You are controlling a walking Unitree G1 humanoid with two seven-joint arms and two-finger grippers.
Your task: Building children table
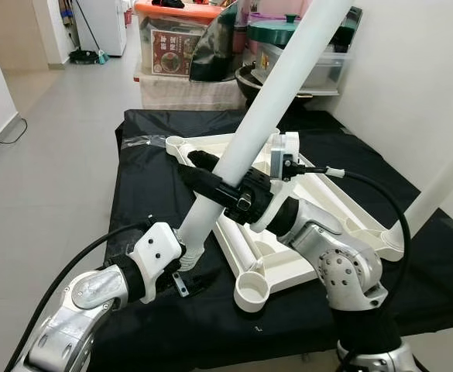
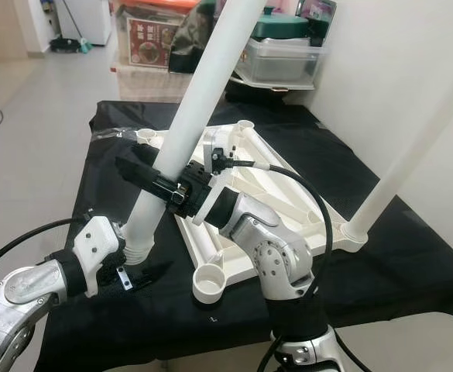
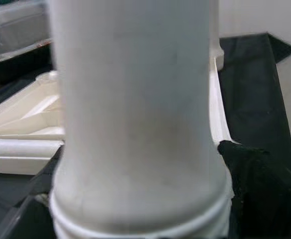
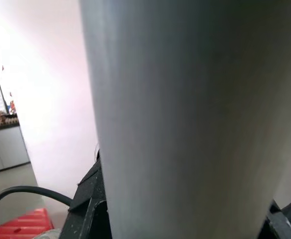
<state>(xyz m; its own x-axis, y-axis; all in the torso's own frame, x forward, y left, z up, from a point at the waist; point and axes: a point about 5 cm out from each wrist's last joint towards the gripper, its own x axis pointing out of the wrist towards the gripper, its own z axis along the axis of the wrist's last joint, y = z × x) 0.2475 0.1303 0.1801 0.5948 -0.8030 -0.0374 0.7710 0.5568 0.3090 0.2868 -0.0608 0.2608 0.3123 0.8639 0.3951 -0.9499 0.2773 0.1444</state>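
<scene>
Right gripper (image 1: 211, 180) clamps white leg (image 1: 269, 101) over tabletop (image 1: 319, 205).

Two silver jointed arms with screw-studded round housings, white wrist brackets, black cables looping off each; the right gripper (image 1: 211, 177) and left gripper (image 1: 181, 273) have black fingers

A black-draped surface (image 1: 141, 186) carries the white upturned tabletop (image 1: 342, 209), lying flat across the middle, and a clear plastic bag (image 1: 145, 142) rests at the far left, just beside it.
</scene>
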